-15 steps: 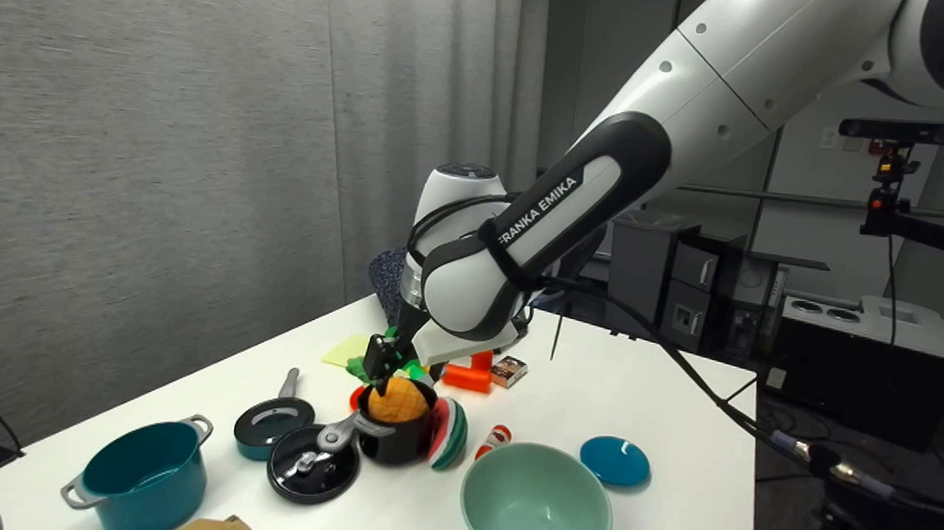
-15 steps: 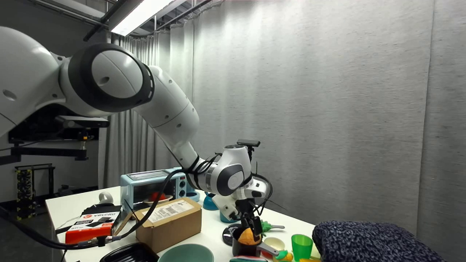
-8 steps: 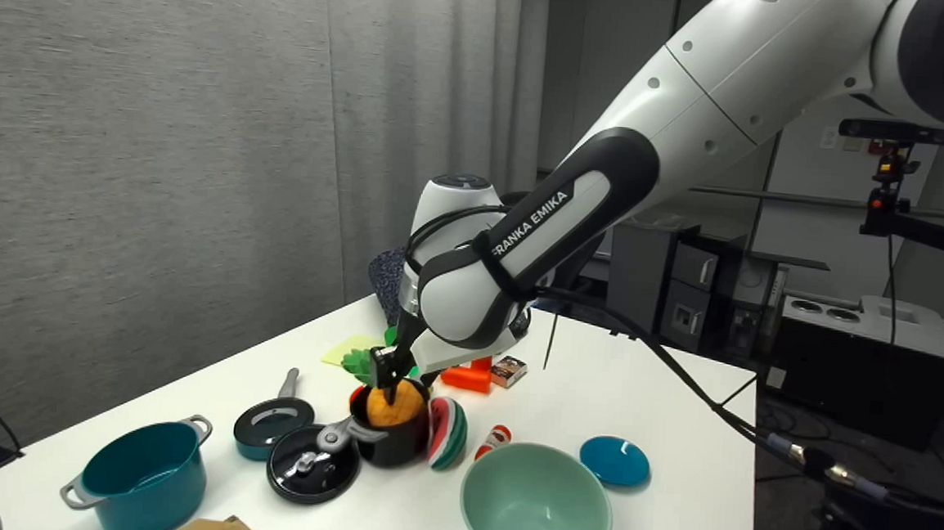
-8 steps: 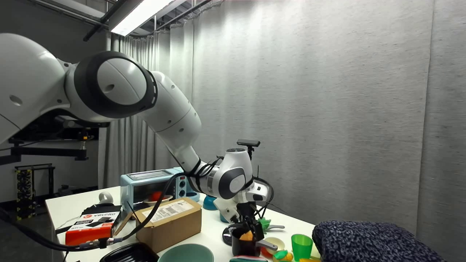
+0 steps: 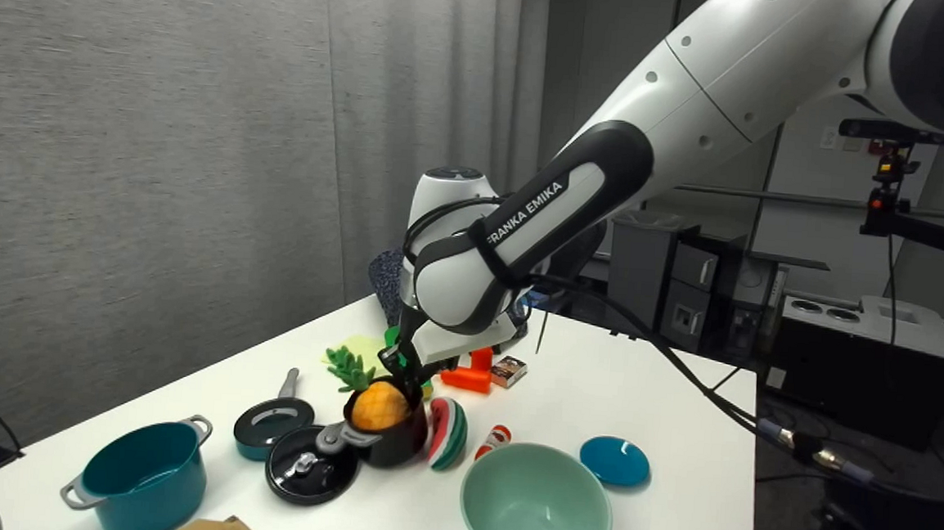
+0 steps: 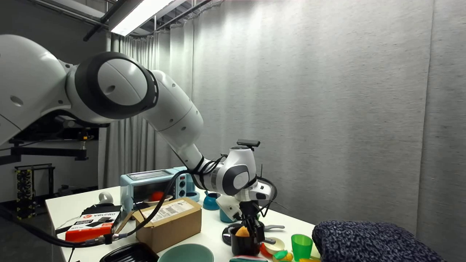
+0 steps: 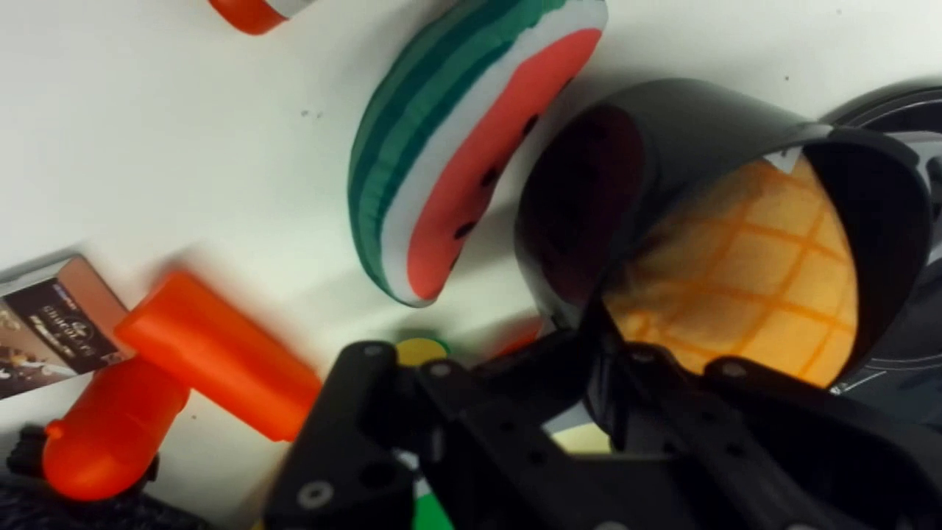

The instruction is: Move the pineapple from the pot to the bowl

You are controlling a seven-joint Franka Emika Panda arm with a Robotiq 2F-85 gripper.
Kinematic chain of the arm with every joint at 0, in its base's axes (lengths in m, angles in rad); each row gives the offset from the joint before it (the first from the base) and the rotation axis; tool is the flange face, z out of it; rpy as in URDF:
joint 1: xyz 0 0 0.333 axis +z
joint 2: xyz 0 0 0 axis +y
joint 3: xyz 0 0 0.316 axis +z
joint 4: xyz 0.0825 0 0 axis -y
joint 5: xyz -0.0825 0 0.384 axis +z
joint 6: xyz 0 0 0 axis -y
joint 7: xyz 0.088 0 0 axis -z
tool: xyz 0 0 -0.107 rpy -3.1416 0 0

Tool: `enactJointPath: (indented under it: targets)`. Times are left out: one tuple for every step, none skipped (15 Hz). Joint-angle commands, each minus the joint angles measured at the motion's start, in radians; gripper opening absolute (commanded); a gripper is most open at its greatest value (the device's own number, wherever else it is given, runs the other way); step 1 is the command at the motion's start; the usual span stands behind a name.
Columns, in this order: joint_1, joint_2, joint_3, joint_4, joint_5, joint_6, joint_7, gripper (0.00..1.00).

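Grey curtain (image 6: 327,109) is easily the biggest thing here, it hangs behind everything in both exterior views. After that it's the white table (image 5: 612,388), pretty loaded, with the robot arm (image 5: 558,196) reaching in over it. There's a light blue toaster oven (image 6: 149,185) on the same table and a cardboard box (image 6: 178,229) just beside it. Next size down is the mint-green bowl (image 5: 536,490), wide and sitting apart from the pots, then a teal pot (image 5: 151,483) with grey handles. The small black pot (image 5: 399,445) has a black lid (image 5: 312,464) right beside it, and I can't really tell if that pot is upright or tipped a bit. The gripper (image 7: 592,342) is down at its rim with the tips close together, but tbh I can't tell if they're actually clamped on the rim or not. The pineapple (image 5: 380,407) is in that pot, orange body inside, green leafy top sticking out over the rim. Plush watermelon slice (image 7: 478,147) is just beside the pot, then some red-orange pieces (image 7: 221,353), and smallest on my list is a little chocolate box (image 7: 62,324) right by them
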Motion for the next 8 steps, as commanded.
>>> enactJointPath:
  targets:
    - [-0.006,0.032,0.019,0.067,0.024,-0.055,-0.016,0.33]
    - [-0.01,0.033,0.027,0.075,0.028,-0.069,-0.025,0.39]
    - [-0.015,0.032,0.036,0.082,0.03,-0.088,-0.038,0.47]
    - [-0.021,0.03,0.047,0.09,0.032,-0.108,-0.054,0.54]
    - [-0.02,0.029,0.049,0.098,0.027,-0.127,-0.063,0.62]
    - [-0.022,0.028,0.052,0.107,0.025,-0.144,-0.076,0.69]
    - [-0.025,0.027,0.058,0.118,0.026,-0.167,-0.09,0.78]
    - [-0.03,0.023,0.066,0.129,0.029,-0.194,-0.107,0.84]
